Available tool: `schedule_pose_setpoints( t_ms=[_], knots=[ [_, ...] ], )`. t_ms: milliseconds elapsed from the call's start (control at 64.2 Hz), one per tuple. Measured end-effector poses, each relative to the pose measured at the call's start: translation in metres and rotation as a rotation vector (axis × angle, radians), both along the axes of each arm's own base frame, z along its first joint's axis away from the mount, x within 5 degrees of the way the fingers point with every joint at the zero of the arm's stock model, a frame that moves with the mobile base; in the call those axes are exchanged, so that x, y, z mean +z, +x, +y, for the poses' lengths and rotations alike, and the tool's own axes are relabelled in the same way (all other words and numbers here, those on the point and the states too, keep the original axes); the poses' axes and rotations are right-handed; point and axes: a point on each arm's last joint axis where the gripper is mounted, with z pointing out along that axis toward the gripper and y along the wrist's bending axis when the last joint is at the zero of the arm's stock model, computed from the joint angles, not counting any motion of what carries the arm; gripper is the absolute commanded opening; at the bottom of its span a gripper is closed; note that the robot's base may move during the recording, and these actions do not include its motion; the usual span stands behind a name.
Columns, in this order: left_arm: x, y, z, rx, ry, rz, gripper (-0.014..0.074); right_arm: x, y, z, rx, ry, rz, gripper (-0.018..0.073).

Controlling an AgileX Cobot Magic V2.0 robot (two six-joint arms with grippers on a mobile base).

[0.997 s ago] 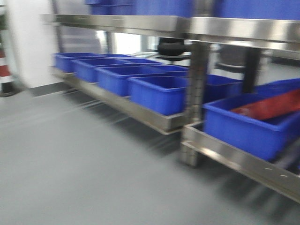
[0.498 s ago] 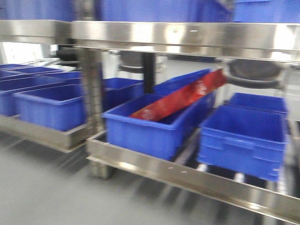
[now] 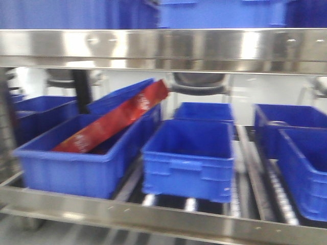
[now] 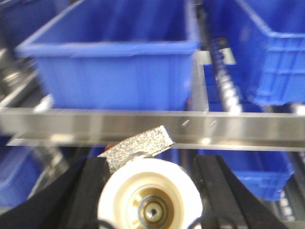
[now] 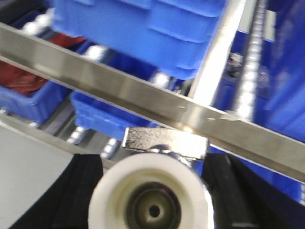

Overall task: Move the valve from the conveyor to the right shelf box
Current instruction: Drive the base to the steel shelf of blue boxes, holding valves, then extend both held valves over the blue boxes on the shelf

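Both jaws part-closed, each clamping valve [image 4: 150,193] [image 5: 151,188]

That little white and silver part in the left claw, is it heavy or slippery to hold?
The valve probably weighs a fair bit for its size, since its top looks like solid metal. Its round white base might roll if laid on its side. That smooth rim could slip, though the black fingers sit close on both sides.
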Motion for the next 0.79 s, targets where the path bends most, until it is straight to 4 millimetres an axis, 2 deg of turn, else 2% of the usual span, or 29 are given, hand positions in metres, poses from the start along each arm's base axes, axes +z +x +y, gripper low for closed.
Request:
schedule_pose_setpoints(
  t_ms=[794],
  knots=[
    [0.0,0.0,-0.0001,-0.001,-0.002,0.0,-0.0111,0.0,0.0,0.0,0.0,0.0,0.0,-0.0154]
  ],
)
